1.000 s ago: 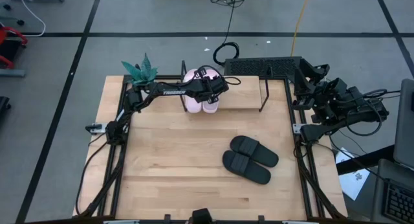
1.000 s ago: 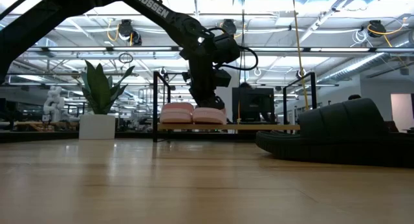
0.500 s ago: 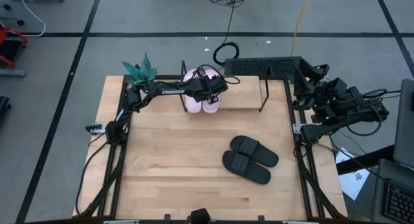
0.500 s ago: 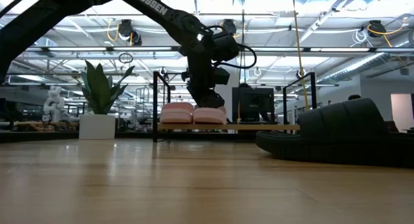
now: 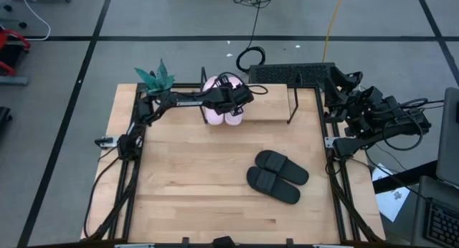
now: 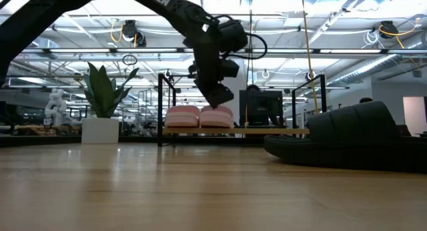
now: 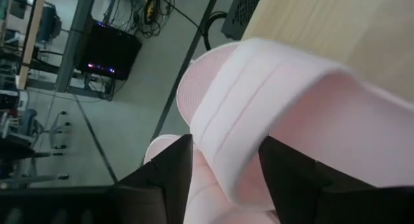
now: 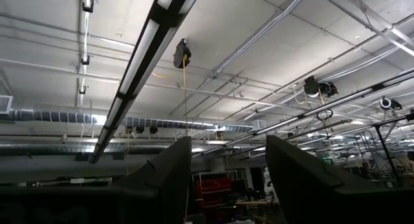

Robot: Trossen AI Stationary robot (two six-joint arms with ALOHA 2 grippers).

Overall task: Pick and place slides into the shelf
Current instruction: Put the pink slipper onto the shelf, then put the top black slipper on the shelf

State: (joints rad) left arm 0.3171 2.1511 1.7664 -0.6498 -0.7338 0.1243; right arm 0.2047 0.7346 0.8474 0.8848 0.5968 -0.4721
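Two light pink slides (image 5: 224, 112) (image 6: 199, 116) sit side by side, soles down, on the left end of the shelf (image 5: 267, 109) (image 6: 267, 131) at the table's far edge. My left gripper (image 5: 235, 103) (image 6: 220, 97) (image 7: 223, 146) hovers open just above the right pink slide (image 7: 278, 114), tilted, one finger on either side of its wide strap without touching it. Two black slides (image 5: 276, 175) (image 6: 347, 134) lie soles down on the table, right of the middle. My right gripper (image 5: 343, 82) (image 8: 226, 153) is open, parked off the table's right edge and pointing at the ceiling.
A potted plant (image 5: 154, 77) (image 6: 103, 101) stands at the far left corner beside the shelf's left end frame (image 6: 160, 111). The shelf board right of the pink pair is bare up to the right end frame (image 5: 292, 103). Bare tabletop (image 5: 186, 183) spans the near and left parts.
My left gripper has lifted up off the right pink slide and tipped its fingers toward the table's right. Both pink slides have stayed on the shelf.
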